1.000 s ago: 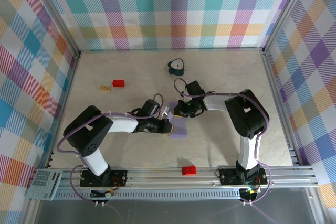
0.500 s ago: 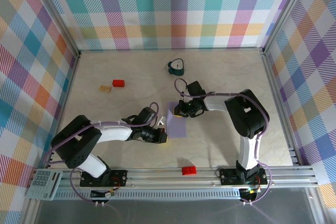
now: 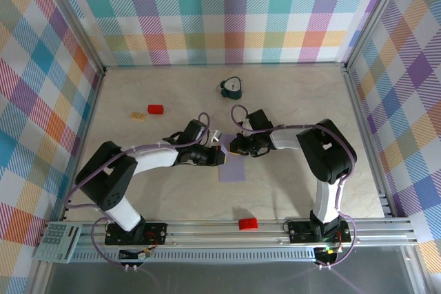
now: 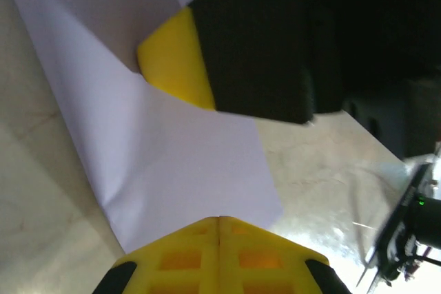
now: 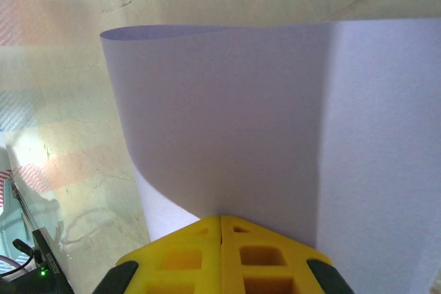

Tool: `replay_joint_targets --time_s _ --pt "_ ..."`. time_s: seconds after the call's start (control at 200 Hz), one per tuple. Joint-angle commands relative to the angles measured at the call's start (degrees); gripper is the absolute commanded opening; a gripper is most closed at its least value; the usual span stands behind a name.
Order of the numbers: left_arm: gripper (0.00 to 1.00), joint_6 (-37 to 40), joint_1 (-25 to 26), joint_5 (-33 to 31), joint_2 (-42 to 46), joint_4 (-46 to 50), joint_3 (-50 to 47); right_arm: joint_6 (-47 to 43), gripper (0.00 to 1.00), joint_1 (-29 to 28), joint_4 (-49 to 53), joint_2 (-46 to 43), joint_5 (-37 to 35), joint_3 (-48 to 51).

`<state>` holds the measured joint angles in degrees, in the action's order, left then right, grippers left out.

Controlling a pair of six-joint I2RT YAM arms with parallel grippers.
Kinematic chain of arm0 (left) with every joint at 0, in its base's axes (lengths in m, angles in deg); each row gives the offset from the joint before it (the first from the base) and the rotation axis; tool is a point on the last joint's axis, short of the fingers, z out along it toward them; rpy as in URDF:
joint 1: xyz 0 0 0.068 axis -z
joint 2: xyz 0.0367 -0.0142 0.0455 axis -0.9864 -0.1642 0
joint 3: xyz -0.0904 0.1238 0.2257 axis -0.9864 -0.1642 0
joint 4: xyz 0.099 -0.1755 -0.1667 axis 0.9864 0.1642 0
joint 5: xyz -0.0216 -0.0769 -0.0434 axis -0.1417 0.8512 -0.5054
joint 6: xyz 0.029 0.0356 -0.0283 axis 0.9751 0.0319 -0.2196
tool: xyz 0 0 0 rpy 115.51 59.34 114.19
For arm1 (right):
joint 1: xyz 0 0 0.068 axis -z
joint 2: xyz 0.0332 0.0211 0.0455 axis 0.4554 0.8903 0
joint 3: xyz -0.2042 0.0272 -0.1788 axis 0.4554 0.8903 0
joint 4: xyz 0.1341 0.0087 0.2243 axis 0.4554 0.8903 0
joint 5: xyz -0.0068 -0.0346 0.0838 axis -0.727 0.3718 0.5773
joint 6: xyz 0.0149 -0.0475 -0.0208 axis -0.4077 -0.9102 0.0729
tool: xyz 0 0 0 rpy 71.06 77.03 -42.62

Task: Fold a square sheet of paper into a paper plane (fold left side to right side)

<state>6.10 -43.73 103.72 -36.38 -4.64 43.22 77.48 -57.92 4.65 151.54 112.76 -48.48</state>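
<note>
The square sheet of paper [image 3: 232, 170] lies pale lavender at the table's middle, folded over into a tall narrow strip. In the right wrist view its upper layer [image 5: 227, 115] curls over in a soft bend onto the lower one. My right gripper [image 5: 220, 218] is shut, its yellow tips pressed on that layer; from above it [image 3: 235, 148] sits at the strip's far end. My left gripper [image 4: 219, 219] is shut too, tips raised above the paper [image 4: 165, 142] at its left edge [image 3: 222, 157]. The right gripper's yellow fingertip [image 4: 176, 60] shows ahead of it.
A dark teal clock [image 3: 232, 88] stands behind the paper. At far left lie a red block [image 3: 155, 109] and a tan block [image 3: 138, 116]. Another red block [image 3: 247, 224] sits by the front rail. A keypad [image 3: 58, 240] lies at the near left corner.
My left gripper swung toward the near side, then came back up to the paper's left edge beside the right gripper. The right gripper has hardly moved.
</note>
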Motion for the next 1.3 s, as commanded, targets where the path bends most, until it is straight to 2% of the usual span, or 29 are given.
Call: replay_joint_targets --time_s 0.0,0.395,0.57,0.73,0.98,1.295 --pt "0.0 2.4 -0.3 -1.1 -3.1 0.9 2.7 -0.2 0.0 -0.1 5.4 1.3 -3.9 2.3" --pt "0.0 2.0 -0.3 -3.8 -8.0 1.3 2.0 -0.2 0.0 -0.4 5.7 0.4 -2.8 1.0" --pt "0.0 0.4 0.2 -4.7 -7.5 1.0 -0.5 0.3 0.0 -0.4 4.4 -3.9 -1.6 0.4" --pt "0.0 -0.8 1.0 -4.7 -7.2 0.6 -1.5 0.4 0.0 -0.4 4.8 -10.2 -2.9 2.8" --pt "0.0 -1.6 1.3 -4.6 -6.6 0.2 -1.2 3.2 0.0 -2.3 3.5 -17.0 -0.8 11.2" --pt "0.0 -1.7 1.3 -3.8 -6.9 0.1 0.2 6.9 0.0 -7.1 -1.5 -15.9 -0.9 15.5"
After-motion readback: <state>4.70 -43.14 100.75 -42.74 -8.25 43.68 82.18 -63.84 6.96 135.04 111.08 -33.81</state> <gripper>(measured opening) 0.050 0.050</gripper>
